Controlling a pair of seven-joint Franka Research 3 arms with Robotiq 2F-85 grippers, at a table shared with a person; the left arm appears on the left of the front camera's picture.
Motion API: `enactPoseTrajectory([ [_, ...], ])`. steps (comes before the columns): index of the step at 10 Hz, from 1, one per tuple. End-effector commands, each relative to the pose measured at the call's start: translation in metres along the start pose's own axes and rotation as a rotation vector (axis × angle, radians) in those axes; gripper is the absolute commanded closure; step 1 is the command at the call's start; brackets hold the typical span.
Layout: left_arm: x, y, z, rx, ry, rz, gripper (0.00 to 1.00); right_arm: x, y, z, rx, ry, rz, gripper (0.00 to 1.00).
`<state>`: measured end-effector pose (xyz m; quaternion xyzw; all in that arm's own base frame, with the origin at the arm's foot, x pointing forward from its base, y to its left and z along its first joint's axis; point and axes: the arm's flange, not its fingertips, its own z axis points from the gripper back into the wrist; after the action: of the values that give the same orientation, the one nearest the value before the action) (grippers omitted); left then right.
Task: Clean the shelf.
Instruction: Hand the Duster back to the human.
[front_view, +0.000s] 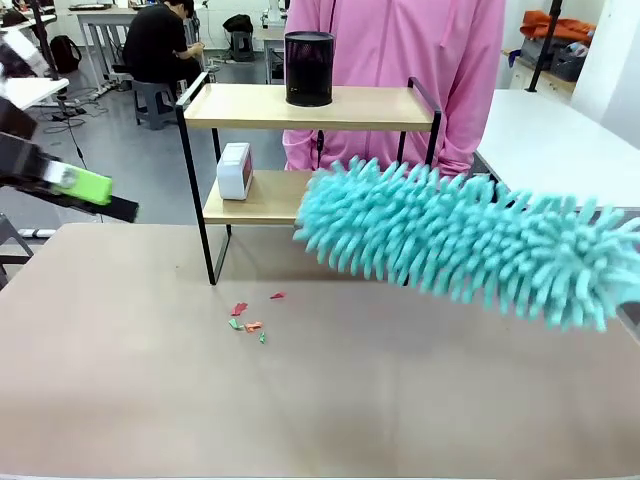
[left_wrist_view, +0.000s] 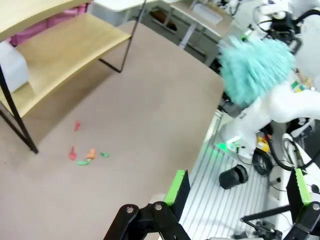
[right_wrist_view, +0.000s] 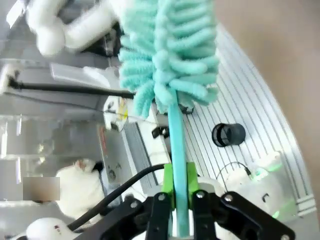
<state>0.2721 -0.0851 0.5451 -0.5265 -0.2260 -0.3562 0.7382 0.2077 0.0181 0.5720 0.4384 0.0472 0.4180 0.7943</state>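
While the right gripper (right_wrist_view: 179, 182) pinches the thin teal handle of a duster (front_view: 470, 240) between its green pads, the left gripper (left_wrist_view: 240, 175) stands wide apart with nothing between its fingers, off at the left side of the tan tabletop (front_view: 320, 410).

On the tabletop, in front of the shelf's left legs, lies a small cluster of red, orange and green paper scraps (front_view: 250, 318).

In the front view, the duster's shaggy turquoise head hangs above the table and slants up from the right edge toward the middle. It covers the right half of the shelf's lower board and the right legs. Its tip does not touch the board.

The shelf (front_view: 310, 108) stands upright at the far middle of the tabletop, two light wooden boards in a thin black frame. A small white box (front_view: 234, 171) with a dark reddish face sits at the left end of the lower board; any print on it is too small to read. A black mesh cup (front_view: 309, 68) stands on the middle of the upper board.

Just behind the shelf stands a person (front_view: 400, 50) in a pink top. Farther back on the left, another person in black sits on a stool at a white table.
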Motion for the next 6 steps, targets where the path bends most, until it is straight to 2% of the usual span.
enactPoseTrajectory([
  [1,0.012,0.016,-0.034,0.065,-0.033,0.022,0.00,0.046,0.012,0.005,0.043,0.265,0.174,0.88],
  [3,0.013,0.032,-0.054,0.084,-0.037,0.042,0.00,0.089,0.019,-0.016,-0.043,0.446,0.128,0.88],
  [4,0.012,0.037,-0.066,0.075,-0.025,0.054,0.00,0.107,0.019,-0.029,-0.028,0.516,0.158,0.88],
  [6,0.009,0.037,-0.087,-0.028,0.035,0.058,0.00,0.139,0.015,-0.050,-0.011,0.586,0.188,0.88],
])
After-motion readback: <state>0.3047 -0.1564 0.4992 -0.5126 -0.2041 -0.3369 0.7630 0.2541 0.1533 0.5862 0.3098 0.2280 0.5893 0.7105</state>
